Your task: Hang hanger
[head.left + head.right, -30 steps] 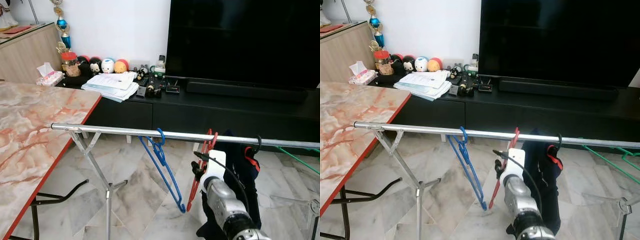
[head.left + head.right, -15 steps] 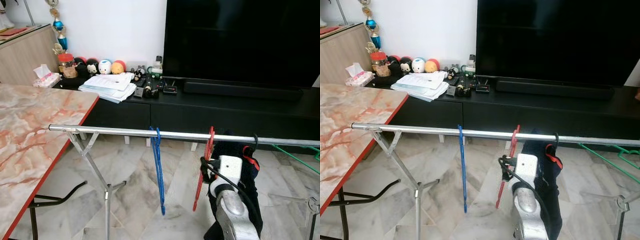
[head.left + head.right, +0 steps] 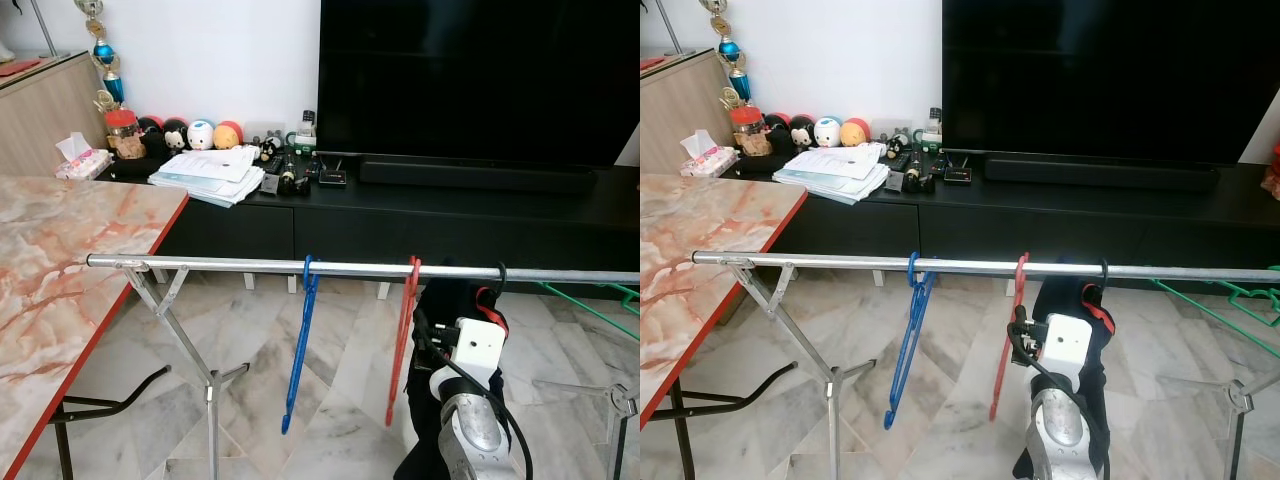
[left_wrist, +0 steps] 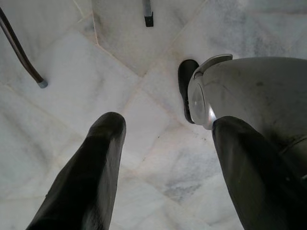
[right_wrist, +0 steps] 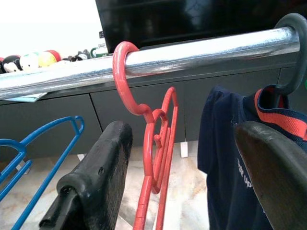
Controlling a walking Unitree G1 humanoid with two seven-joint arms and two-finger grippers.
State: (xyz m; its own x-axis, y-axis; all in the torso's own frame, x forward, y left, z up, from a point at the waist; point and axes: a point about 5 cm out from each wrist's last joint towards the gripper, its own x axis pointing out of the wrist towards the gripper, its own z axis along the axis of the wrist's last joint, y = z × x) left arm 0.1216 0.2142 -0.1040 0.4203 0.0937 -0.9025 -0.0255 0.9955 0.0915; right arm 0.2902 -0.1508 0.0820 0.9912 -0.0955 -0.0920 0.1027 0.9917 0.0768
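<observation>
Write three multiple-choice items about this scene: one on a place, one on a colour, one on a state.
1. Where does the red plastic hanger hang?
A. On the silver metal rail
B. On the marble-pattern table
C. On the floor

2. What colour is the hanger nearest the rail's free end?
A. Green
B. Blue
C. Black

3. How are the right gripper fingers?
A. Shut on the hanger
B. Open, holding nothing
C. Shut on the rail

Answers: 1 A, its hook loops over the rail. 2 B, the blue plastic hanger hangs there. 3 B, the fingers stand apart.
</observation>
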